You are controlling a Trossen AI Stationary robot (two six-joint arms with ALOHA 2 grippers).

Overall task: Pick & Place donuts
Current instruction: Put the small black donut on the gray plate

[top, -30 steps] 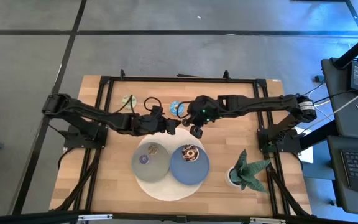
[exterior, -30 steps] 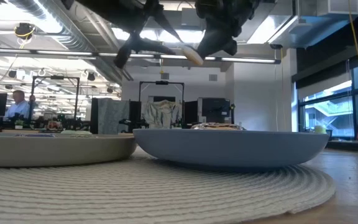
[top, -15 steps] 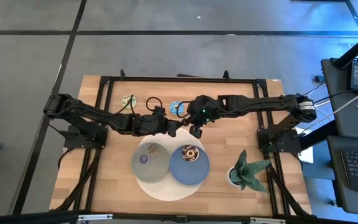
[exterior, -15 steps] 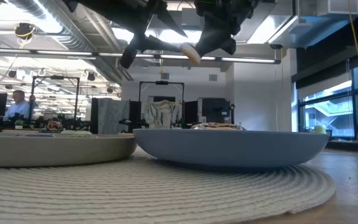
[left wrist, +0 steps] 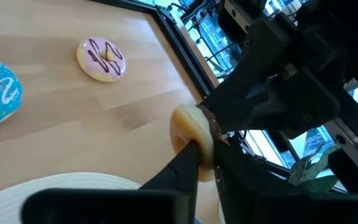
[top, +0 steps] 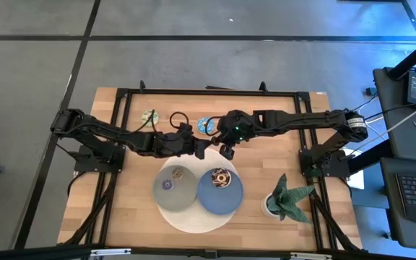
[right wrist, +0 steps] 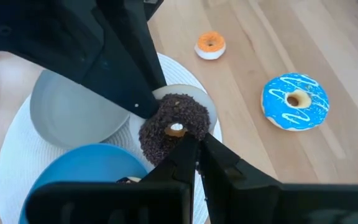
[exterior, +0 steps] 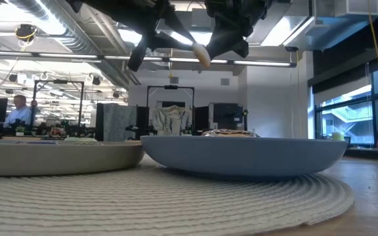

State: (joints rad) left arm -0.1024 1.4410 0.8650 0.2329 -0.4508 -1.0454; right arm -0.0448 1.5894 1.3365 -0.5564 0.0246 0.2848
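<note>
**Operator:** Describe the work surface.

**Inspector:** A wooden desk [top: 266, 162] on a grey floor, seen against an open office. A white mat [top: 193, 220] lies toward one long edge. It carries a grey plate [top: 185, 195] and a blue plate [top: 219, 198], the first already holding two small donuts, the second one larger donut. A potted plant [top: 287, 198] stands near the right-hand corner on that side.

**Operator:** Where is the working item?

**Inspector:** The chocolate donut [right wrist: 176, 127] hangs in the air over the desk's centre, above the mat's inner rim. The left arm [top: 121, 137] and right arm [top: 295, 121] meet there. The left jaws are closed across its thickness. The right jaws pinch its rim.

**Operator:** What changed in the last second?

**Inspector:** Very little. The left arm edged inward and the donut tipped nearer to upright. Judgement: a hand-over is at mid-point, and neither arm has released.

**Operator:** What remains?

**Inspector:** The blue donut [top: 206, 125] and yellow-green donut [top: 149, 115] lie loose near the opposite long edge. The wrist views add a pink donut [left wrist: 101, 59] and an orange donut [right wrist: 211, 45].

**Operator:** What are the limits of observation?

**Inspector:** From above, the arms cover the held donut. In the level view only its pale underside shows. Which arm bears the load cannot be determined.
</note>
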